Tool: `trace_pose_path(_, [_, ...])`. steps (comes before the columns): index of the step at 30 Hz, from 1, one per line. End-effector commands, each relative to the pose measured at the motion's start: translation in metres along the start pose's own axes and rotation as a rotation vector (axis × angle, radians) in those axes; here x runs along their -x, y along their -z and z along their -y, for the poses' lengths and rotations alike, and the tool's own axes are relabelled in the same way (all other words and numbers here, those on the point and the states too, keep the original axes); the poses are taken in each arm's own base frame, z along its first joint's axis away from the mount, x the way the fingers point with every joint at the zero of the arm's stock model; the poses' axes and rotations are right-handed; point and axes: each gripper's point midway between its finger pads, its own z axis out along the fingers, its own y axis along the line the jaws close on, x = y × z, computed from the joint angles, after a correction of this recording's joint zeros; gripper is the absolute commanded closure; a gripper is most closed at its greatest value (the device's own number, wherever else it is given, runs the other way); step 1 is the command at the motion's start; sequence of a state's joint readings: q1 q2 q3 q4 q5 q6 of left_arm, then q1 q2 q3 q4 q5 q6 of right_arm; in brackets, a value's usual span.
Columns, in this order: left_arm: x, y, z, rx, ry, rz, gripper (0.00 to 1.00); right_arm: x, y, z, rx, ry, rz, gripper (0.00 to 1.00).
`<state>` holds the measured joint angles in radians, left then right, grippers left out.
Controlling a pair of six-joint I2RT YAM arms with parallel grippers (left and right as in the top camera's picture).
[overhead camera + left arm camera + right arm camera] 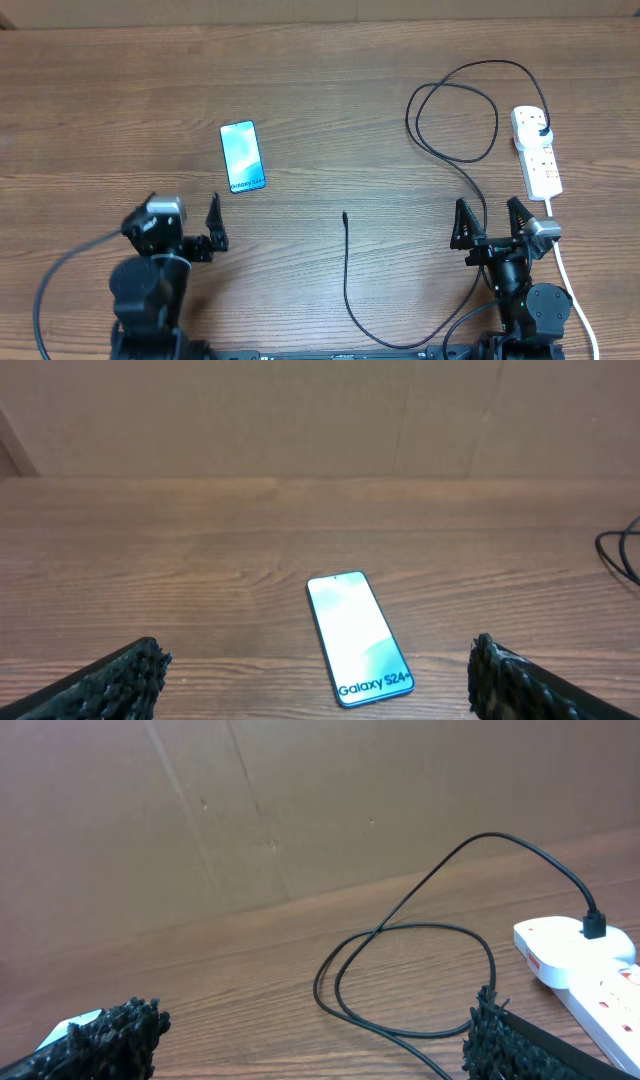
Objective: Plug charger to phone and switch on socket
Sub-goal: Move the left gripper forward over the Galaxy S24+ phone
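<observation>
The phone (242, 156) lies flat on the table with its light blue screen up, a short way ahead of my left gripper (182, 205); in the left wrist view the phone (358, 637) sits between and beyond the wide-open fingers, with the gripper (315, 685) empty. The charger cable (455, 120) loops at the right. Its black plug (541, 130) sits in the socket (537, 152), and its connector tip (344, 214) lies loose at mid-table. My right gripper (490, 215) stands open and empty over a stretch of the cable (410, 970), left of the socket (585, 960).
The socket's white cord (565, 270) runs down the right side past my right arm. The black cable curves along the near edge (400, 340) between the two arm bases. A brown cardboard wall (300, 810) backs the table.
</observation>
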<state>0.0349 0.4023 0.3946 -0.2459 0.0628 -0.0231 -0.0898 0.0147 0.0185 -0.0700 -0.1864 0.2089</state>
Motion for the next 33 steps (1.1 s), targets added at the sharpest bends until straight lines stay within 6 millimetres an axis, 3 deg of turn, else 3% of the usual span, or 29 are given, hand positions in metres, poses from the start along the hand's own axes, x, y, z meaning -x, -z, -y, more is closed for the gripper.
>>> trace_pose_path(1, [0.032, -0.004, -0.003, 0.016, 0.009, -0.002, 0.00, -0.002, 0.000, 0.000, 0.004, -0.003, 0.004, 0.00])
trace_pose_path(8, [0.061, -0.026, 0.013, -0.079, 0.027, -0.182, 0.00, -0.002, 0.000, 0.000, 0.004, -0.003, 0.004, 0.00])
trace_pose_path(12, [0.070, -0.038, 0.013, -0.080, 0.033, -0.223, 0.00, -0.002, 0.000, 0.000, 0.004, -0.003, 0.004, 0.00])
trace_pose_path(18, [0.045, -0.040, 0.015, -0.090, 0.045, -0.335, 0.00, -0.002, 0.000, 0.000, 0.004, -0.003, 0.004, 0.00])
trace_pose_path(25, [0.050, -0.040, 0.026, -0.148, 0.107, -0.320, 0.00, -0.002, 0.000, 0.000, 0.004, -0.003, 0.004, 0.00])
trace_pose_path(33, [0.054, -0.053, 0.016, -0.068, 0.170, -0.463, 0.00, -0.002, 0.000, 0.000, 0.004, -0.003, 0.004, 0.00])
